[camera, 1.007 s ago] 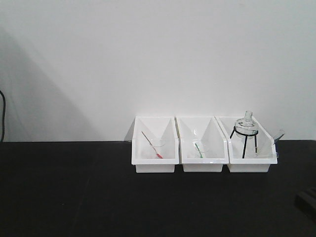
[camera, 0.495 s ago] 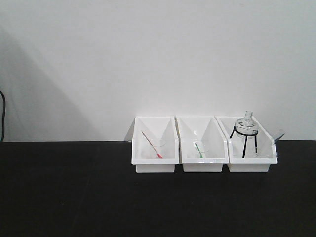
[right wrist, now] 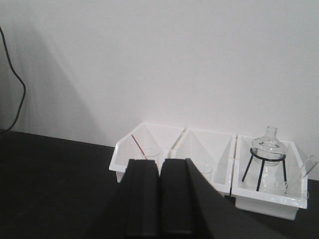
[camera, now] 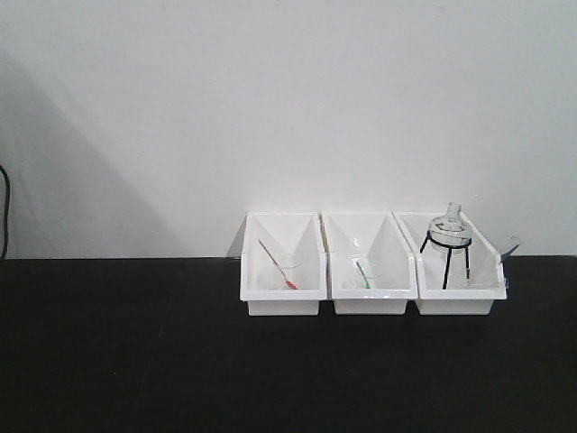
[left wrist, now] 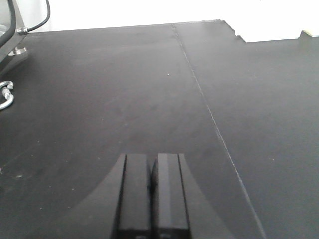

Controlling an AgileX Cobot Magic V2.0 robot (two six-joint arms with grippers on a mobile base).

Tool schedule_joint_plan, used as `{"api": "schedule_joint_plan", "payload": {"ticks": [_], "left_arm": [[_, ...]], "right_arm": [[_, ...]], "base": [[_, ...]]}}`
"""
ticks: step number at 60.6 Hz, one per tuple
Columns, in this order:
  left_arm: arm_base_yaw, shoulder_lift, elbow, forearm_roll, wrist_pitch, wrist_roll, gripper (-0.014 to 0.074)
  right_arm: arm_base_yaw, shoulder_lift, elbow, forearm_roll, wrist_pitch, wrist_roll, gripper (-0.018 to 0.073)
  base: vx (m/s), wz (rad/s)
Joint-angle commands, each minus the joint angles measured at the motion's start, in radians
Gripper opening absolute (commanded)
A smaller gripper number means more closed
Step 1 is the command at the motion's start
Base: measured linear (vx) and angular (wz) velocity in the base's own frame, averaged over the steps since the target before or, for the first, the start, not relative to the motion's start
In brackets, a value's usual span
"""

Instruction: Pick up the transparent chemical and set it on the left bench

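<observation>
Three white bins stand in a row at the back of the black bench (camera: 117, 343). The right bin (camera: 455, 305) holds a clear glass flask (camera: 450, 225) on a black tripod (camera: 445, 260), with a small clear beaker (right wrist: 282, 186) beside it. I cannot tell which clear vessel holds the transparent chemical. My left gripper (left wrist: 152, 164) is shut and empty, low over bare black bench. My right gripper (right wrist: 159, 167) is shut and empty, in front of the left bin (right wrist: 119, 162) and well short of it. Neither gripper shows in the front view.
The left bin (camera: 282, 302) holds a beaker with a red stirrer (camera: 278, 263), the middle bin (camera: 373, 305) one with a green stirrer (camera: 362, 272). A white wall rises just behind the bins. A seam (left wrist: 209, 114) crosses the bench. A metal hook (left wrist: 5, 97) and a cable (left wrist: 35, 22) lie at far left.
A dark part at the lower right edge of the front view earlier has gone out of frame. The bins and glassware have not moved.
</observation>
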Motion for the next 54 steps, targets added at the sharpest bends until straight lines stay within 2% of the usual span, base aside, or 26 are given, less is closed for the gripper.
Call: {"api": "schedule_joint_plan", "payload": {"ticks": [1, 6, 8, 14, 18, 21, 24, 29, 36, 47, 54], "left_arm": [[-0.002, -0.019, 0.016, -0.001, -0.078, -0.008, -0.0003], [-0.002, -0.019, 0.016, -0.001, -0.078, -0.008, -0.0003], [-0.002, -0.019, 0.016, -0.001, -0.078, -0.008, -0.0003], [-0.002, -0.019, 0.016, -0.001, -0.078, -0.008, -0.0003], [-0.002, -0.019, 0.016, -0.001, -0.078, -0.008, -0.0003], [-0.002, -0.019, 0.016, -0.001, -0.078, -0.008, -0.0003], [-0.002, -0.019, 0.016, -0.001, -0.078, -0.008, -0.0003], [-0.002, -0.019, 0.016, -0.001, -0.078, -0.008, -0.0003], [-0.002, -0.019, 0.016, -0.001, -0.078, -0.008, -0.0003], [-0.002, -0.019, 0.016, -0.001, -0.078, -0.008, -0.0003], [-0.002, -0.019, 0.016, -0.001, -0.078, -0.008, -0.0003]], "right_arm": [[-0.001, 0.005, -0.048, -0.202, 0.001, 0.189, -0.0008], [-0.001, 0.002, -0.065, -0.519, 0.001, 0.501, -0.0008], [-0.001, 0.0, -0.071, -0.685, 0.0, 0.688, -0.0008], [-0.001, -0.012, -0.07, -1.042, -0.022, 1.081, -0.0008], [-0.001, -0.016, -0.064, -1.25, -0.041, 1.284, -0.0008], [-0.001, -0.031, -0.051, -1.356, -0.06, 1.4, -0.0008], [-0.001, -0.063, -0.03, -1.428, -0.091, 1.49, -0.0008], [-0.001, -0.143, 0.034, -1.475, -0.163, 1.545, -0.0008], [-0.001, -0.299, 0.149, -1.461, -0.233, 1.566, -0.0008], [-0.001, -0.593, 0.324, -1.484, -0.2, 1.626, -0.0008], [0.021, -0.567, 0.39, -1.515, -0.213, 1.702, -0.0008]], "base": [[0.0, 0.0], [0.0, 0.0], [0.0, 0.0], [0.0, 0.0], [0.0, 0.0], [0.0, 0.0], [0.0, 0.0], [0.0, 0.0], [0.0, 0.0], [0.0, 0.0], [0.0, 0.0]]}}
